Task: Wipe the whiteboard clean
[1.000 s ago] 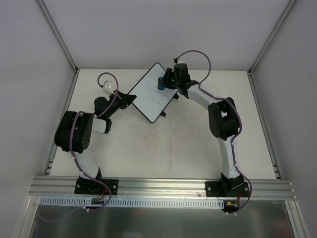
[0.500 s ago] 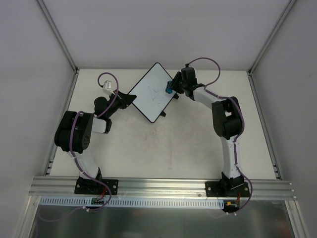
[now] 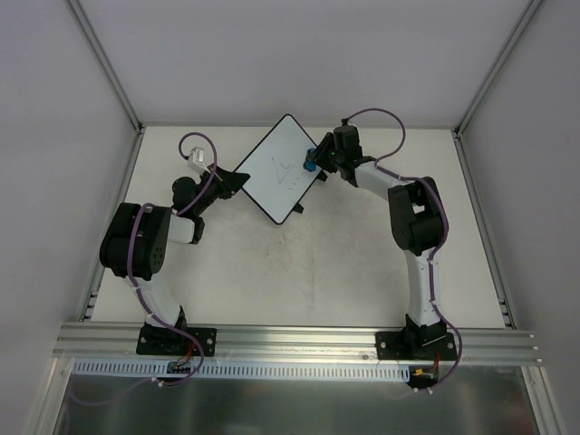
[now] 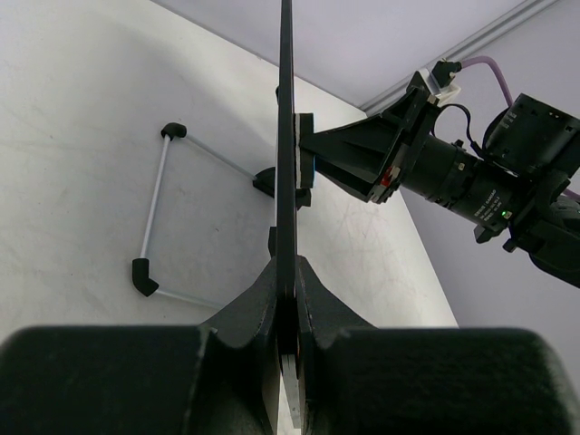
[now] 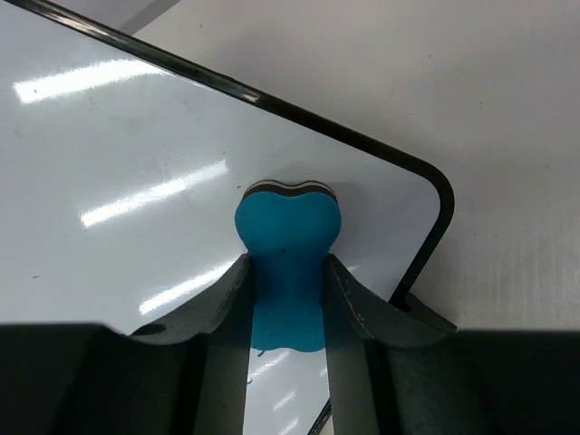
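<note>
The whiteboard (image 3: 276,174) is white with a thin black rim and thin dark scribbles near its middle. It sits tilted at the back of the table. My left gripper (image 3: 234,180) is shut on the board's left edge; in the left wrist view the board (image 4: 286,136) shows edge-on between the jaws. My right gripper (image 3: 314,161) is shut on a small blue bone-shaped eraser (image 3: 310,164). In the right wrist view the eraser (image 5: 287,243) rests on the board (image 5: 136,208) near its rounded right corner.
The board's wire stand with black feet (image 4: 154,217) shows under the board in the left wrist view. The beige table (image 3: 308,263) is bounded by an aluminium frame (image 3: 299,340) at the near edge and posts at the back corners.
My right gripper has moved the eraser a little way towards the board's right corner. The left arm and the board have held still.
</note>
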Tool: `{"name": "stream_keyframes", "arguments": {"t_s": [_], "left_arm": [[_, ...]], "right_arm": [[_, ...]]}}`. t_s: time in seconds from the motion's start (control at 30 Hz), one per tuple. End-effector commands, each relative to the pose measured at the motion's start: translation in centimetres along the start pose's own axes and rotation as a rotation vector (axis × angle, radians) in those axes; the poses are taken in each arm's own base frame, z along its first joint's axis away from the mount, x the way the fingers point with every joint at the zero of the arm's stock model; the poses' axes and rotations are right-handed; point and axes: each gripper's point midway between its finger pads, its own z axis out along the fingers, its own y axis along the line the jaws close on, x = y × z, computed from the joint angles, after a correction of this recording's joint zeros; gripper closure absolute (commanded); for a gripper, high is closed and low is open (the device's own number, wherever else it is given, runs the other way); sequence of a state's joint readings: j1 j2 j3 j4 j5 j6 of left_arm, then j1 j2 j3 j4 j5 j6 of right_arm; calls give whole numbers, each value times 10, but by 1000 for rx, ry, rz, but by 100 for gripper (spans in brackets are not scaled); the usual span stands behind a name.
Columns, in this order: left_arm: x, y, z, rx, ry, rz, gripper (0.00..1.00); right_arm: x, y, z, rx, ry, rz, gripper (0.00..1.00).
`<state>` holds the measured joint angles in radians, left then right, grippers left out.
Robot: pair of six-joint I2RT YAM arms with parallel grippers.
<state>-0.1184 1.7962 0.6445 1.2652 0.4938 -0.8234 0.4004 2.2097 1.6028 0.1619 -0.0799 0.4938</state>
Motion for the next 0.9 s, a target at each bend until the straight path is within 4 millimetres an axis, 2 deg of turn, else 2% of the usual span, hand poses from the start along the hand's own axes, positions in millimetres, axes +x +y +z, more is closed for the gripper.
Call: {"name": "stream_keyframes", "arguments": {"t_s": [0.0,0.27,0.3,0.33,0.57,0.73,0.87], "left_arm": [[-8,-28,7,117,-17,97,100],[-7,-26,8,117,-17,88,100],[-7,-26,8,118,-16,88,100],[-7,-27,8,119,-17,89,100],[-7,-27,7,115,-12,97,100],[-7,-27,7,114,-11,98,100],[-8,-28,7,116,-13,99,100]], "right_arm": [[38,-2,1,-4,97,-41,100],[46,58,-15,-105,60,-283,100],[48,59,-16,-104,64,-322,100],[53,71,-19,-118,63,-353,100],[79,115,-29,-197,70,-547,100],[101,140,-35,-248,80,-677,100],[111,149,-36,-262,94,-743,100]]}}
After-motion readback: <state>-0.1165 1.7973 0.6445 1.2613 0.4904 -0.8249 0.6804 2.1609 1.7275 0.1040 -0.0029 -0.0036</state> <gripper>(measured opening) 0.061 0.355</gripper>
